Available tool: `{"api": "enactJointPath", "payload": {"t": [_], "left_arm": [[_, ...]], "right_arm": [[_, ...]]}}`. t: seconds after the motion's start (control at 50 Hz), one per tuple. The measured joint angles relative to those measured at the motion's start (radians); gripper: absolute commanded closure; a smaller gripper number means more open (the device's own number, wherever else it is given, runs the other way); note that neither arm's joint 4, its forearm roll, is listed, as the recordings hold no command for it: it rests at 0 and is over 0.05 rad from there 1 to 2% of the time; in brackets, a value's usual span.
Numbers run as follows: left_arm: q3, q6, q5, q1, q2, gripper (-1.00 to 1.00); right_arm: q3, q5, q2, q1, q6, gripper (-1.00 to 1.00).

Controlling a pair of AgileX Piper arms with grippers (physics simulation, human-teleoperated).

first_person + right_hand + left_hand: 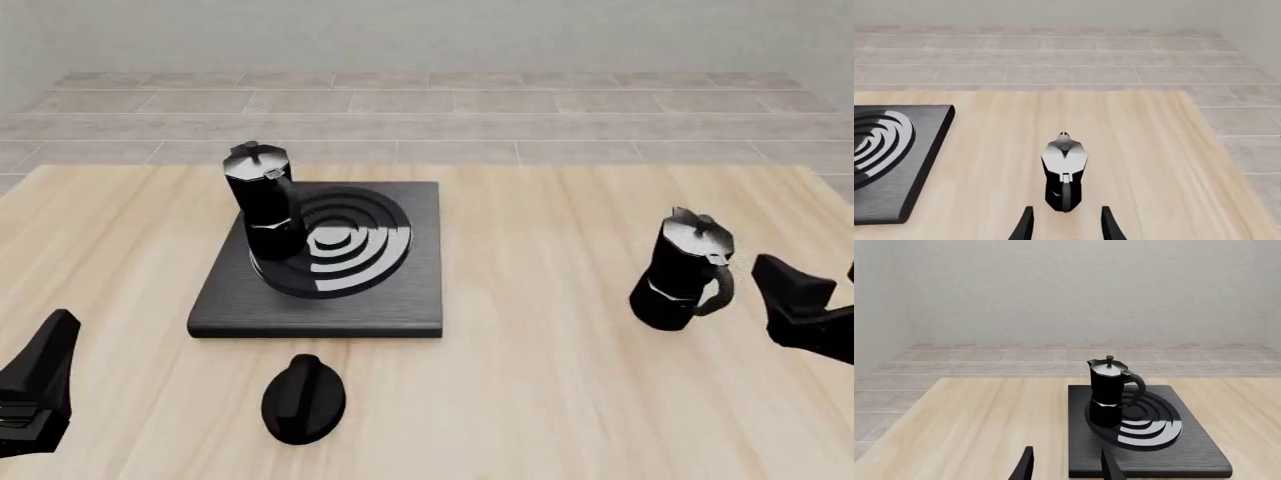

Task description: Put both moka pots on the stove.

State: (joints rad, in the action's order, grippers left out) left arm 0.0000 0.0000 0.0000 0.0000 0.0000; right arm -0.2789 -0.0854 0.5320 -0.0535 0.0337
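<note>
Handle toward us: that is how the second moka pot (1063,170) presents itself to our right pincer (1064,224), and the coming move turns on it. In the right wrist view the pot stands upright straight ahead of the spread fingertips, its curved handle facing back at them on the line between the two fingers, so a straight advance would meet the handle first. Our right arm is plainly the nearer one; in the front view this pot (683,270) stands on the bare bench (534,340) just beside the right pincer, and well apart from the stove (400,300) to its left.

The first moka pot (264,202) already stands upright on the stove, on the left part of the ring burner (350,245). Our left pincer (1064,465) is spread and pinches nothing, hanging back near the bench's near edge with that pot and the slab ahead of it.

Both pots look alike: glossy black, faceted, narrow at the waist, with a silvery-grey lid and a small knob on top. We judge the tall, slim body easy to tip if pushed high up. A low black oval knob (304,398) lies on the bench in front of the stove, apart from it.
</note>
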Motion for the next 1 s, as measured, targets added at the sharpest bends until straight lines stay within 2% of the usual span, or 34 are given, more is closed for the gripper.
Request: {"api": "enactJointPath", "payload": {"t": [0.56, 1.0], "left_arm": [[0.0, 0.0, 0.0, 0.0, 0.0, -1.0], [0.0, 0.0, 0.0, 0.0, 0.0, -1.0]], "right_arm": [[0.026, 0.143, 0.201, -0.05, -0.037, -1.0], [0.039, 0.26, 0.311, -0.045, -0.024, -1.0]]}}
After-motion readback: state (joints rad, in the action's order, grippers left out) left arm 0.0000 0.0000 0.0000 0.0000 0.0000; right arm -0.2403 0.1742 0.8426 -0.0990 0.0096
